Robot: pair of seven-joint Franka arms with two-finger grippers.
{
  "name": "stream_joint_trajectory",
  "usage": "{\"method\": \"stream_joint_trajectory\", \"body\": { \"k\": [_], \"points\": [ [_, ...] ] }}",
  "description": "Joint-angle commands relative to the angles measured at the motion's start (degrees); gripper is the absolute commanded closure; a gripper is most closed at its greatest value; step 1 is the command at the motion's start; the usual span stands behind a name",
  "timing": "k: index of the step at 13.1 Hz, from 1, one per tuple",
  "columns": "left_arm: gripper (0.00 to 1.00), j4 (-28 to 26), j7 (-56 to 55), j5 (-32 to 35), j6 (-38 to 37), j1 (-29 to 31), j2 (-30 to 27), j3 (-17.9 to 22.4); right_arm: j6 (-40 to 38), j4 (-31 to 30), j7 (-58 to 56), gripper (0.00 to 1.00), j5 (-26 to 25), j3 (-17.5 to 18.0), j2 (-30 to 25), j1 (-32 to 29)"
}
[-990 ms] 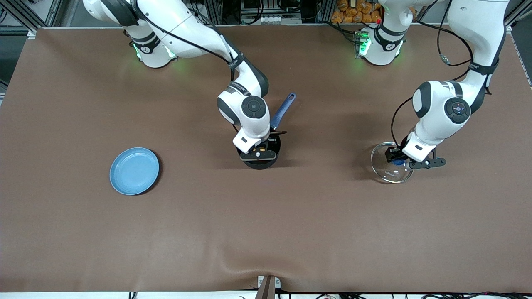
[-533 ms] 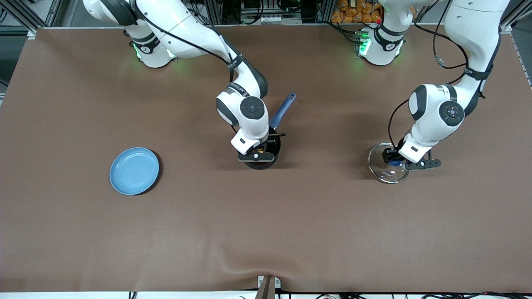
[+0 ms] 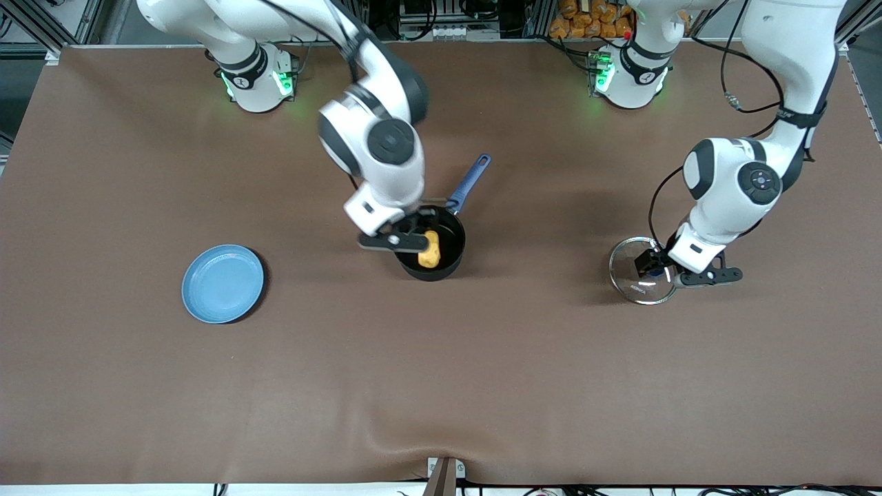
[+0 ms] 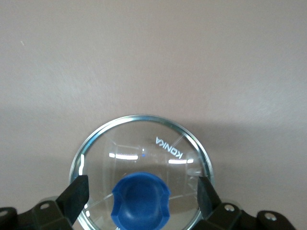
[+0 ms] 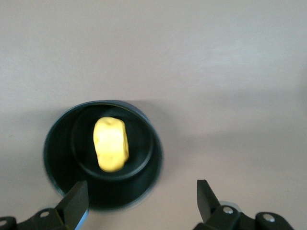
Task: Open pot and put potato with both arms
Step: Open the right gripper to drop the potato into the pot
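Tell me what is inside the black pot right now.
The potato lies alone on the floor of the pot, lid off. In the front view the right gripper covers the rim nearest the right arm's end; the right wrist view shows nothing else inside.

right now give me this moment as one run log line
potato in pot | lid off, on table toward left arm's end | right gripper open over pot rim | left gripper open above lid knob

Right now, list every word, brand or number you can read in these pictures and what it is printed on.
"KONKA": white letters on the clear glass lid with the blue knob, read in the left wrist view.
A small mark on each round grey robot base: too small to read.
Nothing else carries text.
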Motion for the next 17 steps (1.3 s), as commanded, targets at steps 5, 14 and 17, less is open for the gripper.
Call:
{"method": "stream_joint_trajectory", "body": {
  "k": [5, 14, 17],
  "points": [
    [0.00, 11.0, 0.0, -0.3, -19.9, 0.1, -6.9, -0.3, -25.9, 6.2, -13.1, 0.00, 3.4, 0.4, -14.9, -13.3],
    [0.00, 28.0, -2.9, -0.3, -45.5, 0.0, -10.7, -0.4, -40.8, 14.2, -50.4, 0.00, 2.1, 0.4, -17.1, -40.1],
    [0.00, 33.2, -3.3, -0.3, -53.7, 0.0, -11.1, -0.5, -38.4, 10.2, -50.8, 0.00, 2.3, 0.4, -17.0, -42.5]
  ]
}}
